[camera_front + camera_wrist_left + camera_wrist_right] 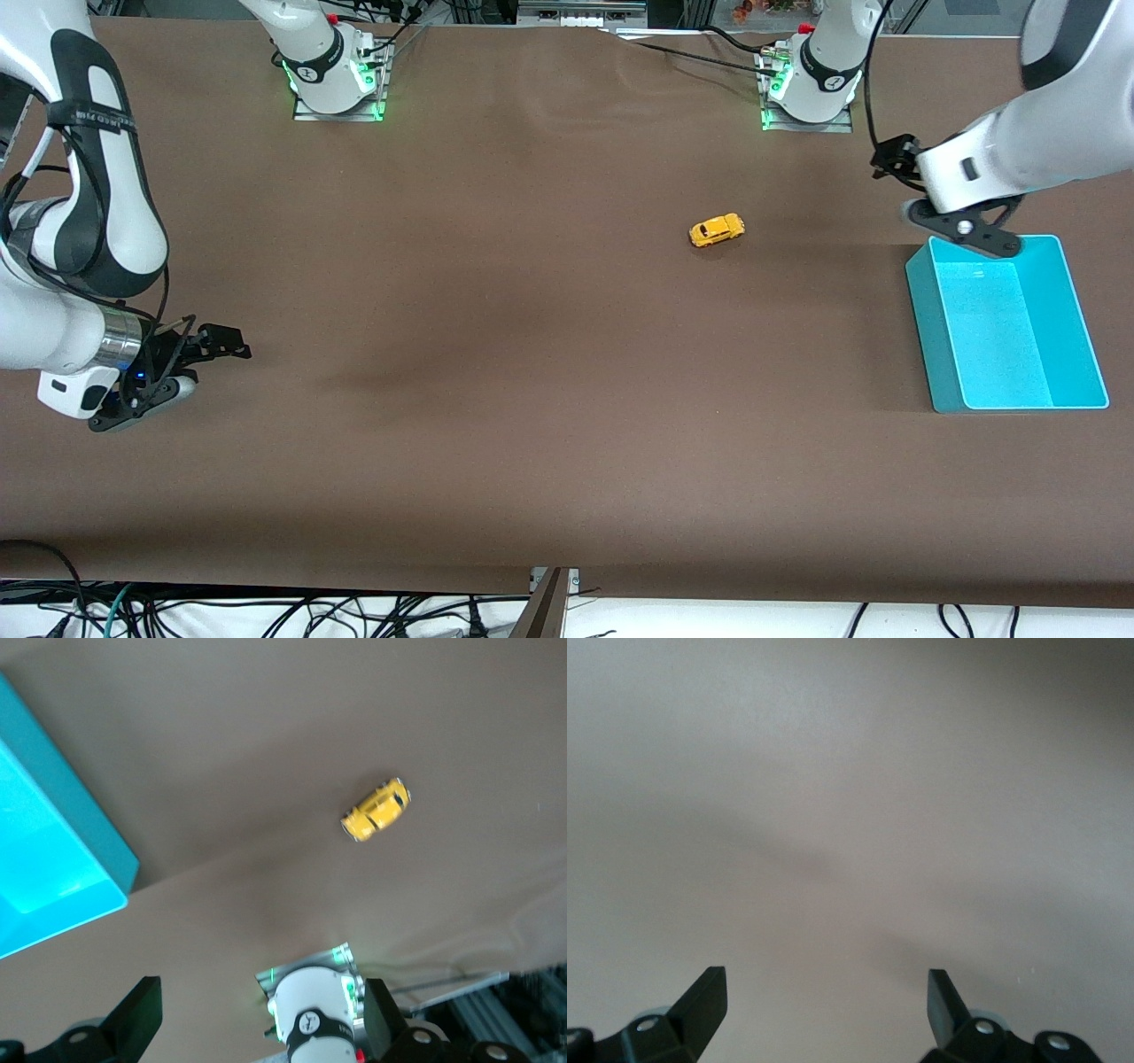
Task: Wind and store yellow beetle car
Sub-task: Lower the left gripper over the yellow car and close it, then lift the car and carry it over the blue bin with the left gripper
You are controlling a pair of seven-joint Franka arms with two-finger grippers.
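Note:
The yellow beetle car (716, 230) stands on its wheels on the brown table, toward the left arm's end. It also shows in the left wrist view (376, 809). The turquoise bin (930, 328) sits at the left arm's end of the table, nearer to the front camera than the car, and is empty; its wall shows in the left wrist view (80, 824). My left gripper (970, 232) hangs open and empty over the bin's rim farthest from the front camera (261, 1019). My right gripper (142, 403) waits open and empty, high over bare table at the right arm's end (824, 1001).
The right arm's base (332, 80) and the left arm's base (811, 89) stand along the table's edge farthest from the front camera. Cables (266, 611) lie below the table's front edge.

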